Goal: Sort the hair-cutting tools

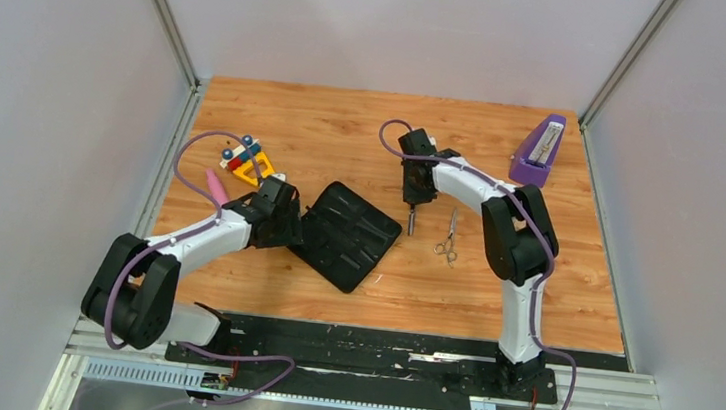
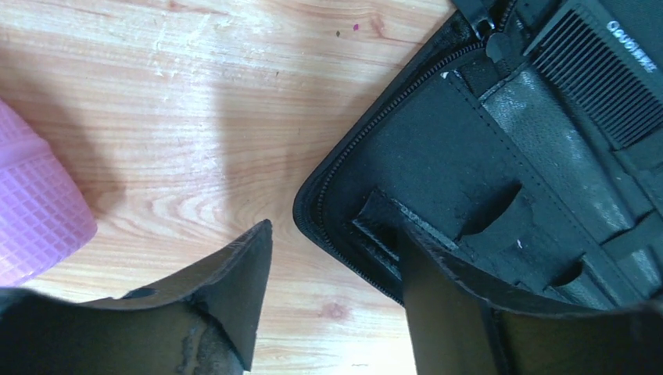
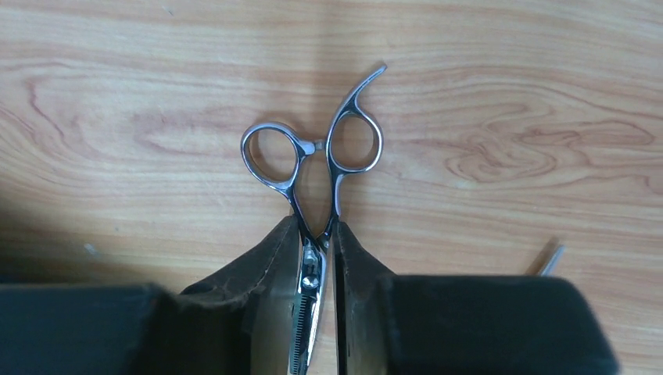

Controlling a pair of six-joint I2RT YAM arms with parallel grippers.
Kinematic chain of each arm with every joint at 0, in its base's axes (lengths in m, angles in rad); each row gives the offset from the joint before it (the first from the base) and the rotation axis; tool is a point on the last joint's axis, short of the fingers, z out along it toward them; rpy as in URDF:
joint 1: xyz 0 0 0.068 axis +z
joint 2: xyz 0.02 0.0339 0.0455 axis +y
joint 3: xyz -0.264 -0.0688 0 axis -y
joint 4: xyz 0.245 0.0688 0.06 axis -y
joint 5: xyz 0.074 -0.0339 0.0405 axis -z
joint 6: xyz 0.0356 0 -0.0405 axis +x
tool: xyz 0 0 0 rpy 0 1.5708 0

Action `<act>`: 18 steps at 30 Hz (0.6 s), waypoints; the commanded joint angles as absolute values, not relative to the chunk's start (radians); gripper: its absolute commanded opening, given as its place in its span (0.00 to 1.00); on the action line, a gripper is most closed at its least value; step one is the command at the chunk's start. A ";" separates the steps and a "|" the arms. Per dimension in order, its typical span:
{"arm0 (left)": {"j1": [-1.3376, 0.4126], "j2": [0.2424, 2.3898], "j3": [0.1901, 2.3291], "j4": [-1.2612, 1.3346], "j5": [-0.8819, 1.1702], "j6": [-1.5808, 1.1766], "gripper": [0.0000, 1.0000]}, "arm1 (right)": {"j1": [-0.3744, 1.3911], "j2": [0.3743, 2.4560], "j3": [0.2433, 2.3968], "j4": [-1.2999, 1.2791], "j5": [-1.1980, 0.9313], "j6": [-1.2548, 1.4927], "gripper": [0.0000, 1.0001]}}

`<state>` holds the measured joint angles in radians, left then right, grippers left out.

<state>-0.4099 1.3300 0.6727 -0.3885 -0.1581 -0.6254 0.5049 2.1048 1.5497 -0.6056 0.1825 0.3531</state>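
While right end effector [image 3: 317, 234] clenches one silver metal scissors [image 3: 313, 156] | second scissors [image 1: 448, 241] on wooden surface [image 1: 347, 123] | left end effector [image 2: 335, 234] released | one black comb [image 2: 594, 78] in black zip case [image 2: 438, 156]

Right tool [image 1: 413, 206] pinching scissors [image 1: 411, 227]; other scissors [image 1: 448, 241] flat just beside.

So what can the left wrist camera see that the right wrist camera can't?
Only the left wrist view shows the open black case with a comb tucked inside, and a pink thing at the edge. Only the right wrist view shows silver scissors, pinched between the right fingers. Both show the wooden table and dark fingers, though the left fingers are apart.
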 commanded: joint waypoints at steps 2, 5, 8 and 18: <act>-0.407 1.383 0.663 -0.332 -0.181 -0.646 0.59 | 0.510 2.055 1.472 -0.626 0.214 0.322 0.09; -0.407 1.406 0.669 -0.328 -0.165 -0.647 0.54 | 0.510 2.014 1.450 -0.616 0.232 0.308 0.04; -0.407 1.396 0.672 -0.335 -0.163 -0.647 0.56 | 0.509 1.966 1.432 -0.611 0.244 0.298 0.00; -0.407 1.231 0.721 -0.393 -0.151 -0.638 0.96 | 0.513 1.806 1.370 -0.581 0.188 0.307 0.00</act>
<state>-0.4099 1.3144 0.6720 -0.3740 -0.1547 -0.6430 0.5076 1.8996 1.3872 -0.6125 0.2092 0.3080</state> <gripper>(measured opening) 0.914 0.010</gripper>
